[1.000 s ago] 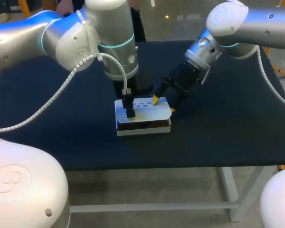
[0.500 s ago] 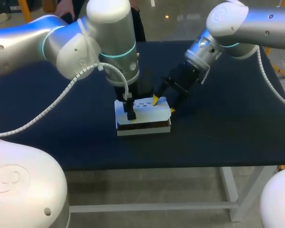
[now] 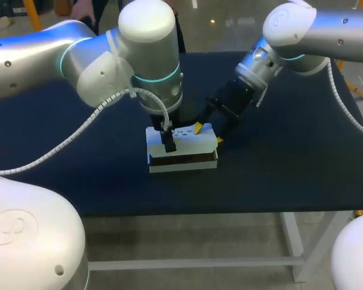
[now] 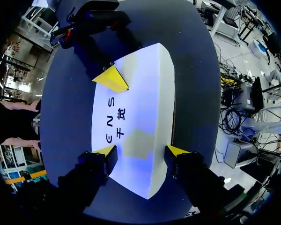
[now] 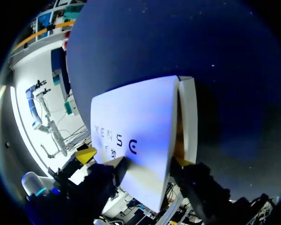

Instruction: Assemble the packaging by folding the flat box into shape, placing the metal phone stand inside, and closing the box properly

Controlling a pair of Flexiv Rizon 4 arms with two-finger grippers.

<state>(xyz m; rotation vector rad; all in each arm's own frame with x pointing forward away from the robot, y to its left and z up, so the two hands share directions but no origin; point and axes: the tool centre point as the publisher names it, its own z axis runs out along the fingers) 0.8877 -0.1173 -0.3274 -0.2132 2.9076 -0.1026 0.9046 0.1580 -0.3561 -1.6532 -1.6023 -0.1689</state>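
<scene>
The white box lies flat on the dark table, its printed lid facing up and a dark gap along its front side. My left gripper hangs straight down over the box's left part. In the left wrist view it is open, one tip over the lid and the other just past the lid's edge. My right gripper comes in slanting from the back right, open. One of its yellow fingertips rests on the lid, the other at the box's right edge. In the right wrist view the lid runs between its fingers. No phone stand shows.
The dark blue table stretches bare on both sides of the box and toward its front edge. Both arms crowd the space above and behind the box.
My left gripper's fingers have spread wider over the lid, and the left wrist has shifted a little to the right. The right arm and the box have stayed put.
</scene>
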